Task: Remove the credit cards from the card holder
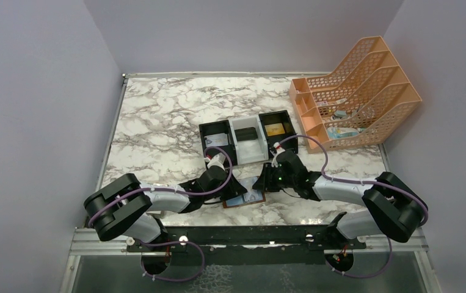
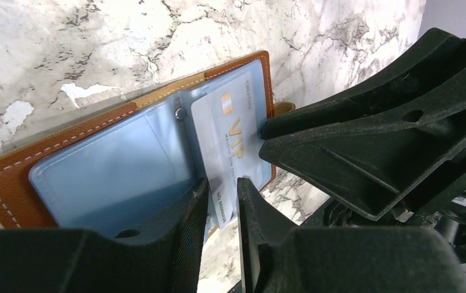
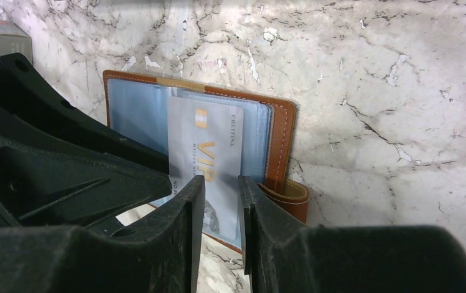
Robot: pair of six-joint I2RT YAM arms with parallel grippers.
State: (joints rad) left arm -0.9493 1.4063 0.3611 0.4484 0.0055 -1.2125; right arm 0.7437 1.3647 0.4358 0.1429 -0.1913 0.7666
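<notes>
The pale credit card (image 3: 209, 152) in the card holder (image 3: 282, 134) bears gold "VIP"; its smaller print is illegible.

The left arm (image 1: 157, 198) and right arm (image 1: 346, 186) have pale grey links, black joints and purple cables (image 1: 326, 162); the left claw (image 2: 221, 189) and right claw (image 3: 221, 183) are matt black plastic.

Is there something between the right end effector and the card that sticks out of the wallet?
Nothing visible does. The card shows right in the gap between the fingers of the right end effector. The left end effector is close beside it, on the left, not in between.
</notes>
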